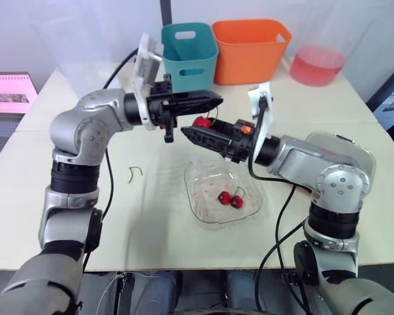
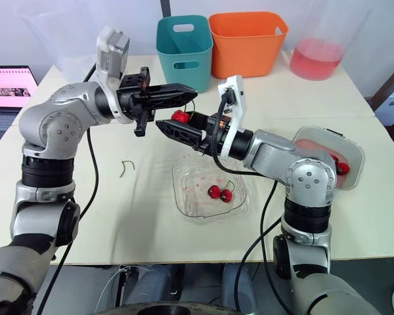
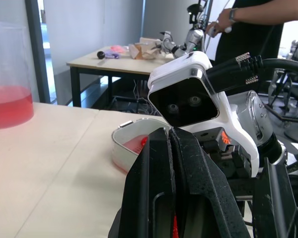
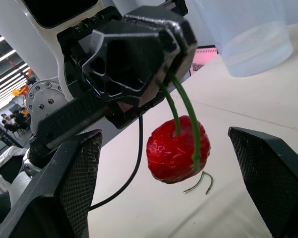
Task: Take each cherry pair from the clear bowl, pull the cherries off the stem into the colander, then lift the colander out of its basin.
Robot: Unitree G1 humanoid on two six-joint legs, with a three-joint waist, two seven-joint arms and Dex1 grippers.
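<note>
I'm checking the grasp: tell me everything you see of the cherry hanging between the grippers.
The cherry is glossy red, slightly dimpled, hanging in the air. Two green stems rise from it into the shut fingertips of the left gripper. The right gripper, open, has a finger on each side of it, not touching.

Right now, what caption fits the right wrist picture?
Left gripper dangles a cherry by its stem inside the open right gripper.

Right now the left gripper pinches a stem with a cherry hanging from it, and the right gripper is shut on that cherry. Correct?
Not quite. The left gripper does pinch the stem with the cherry hanging from it, but the right gripper is open. In the right wrist view its fingers stand apart on either side of the cherry, not touching it.
</note>
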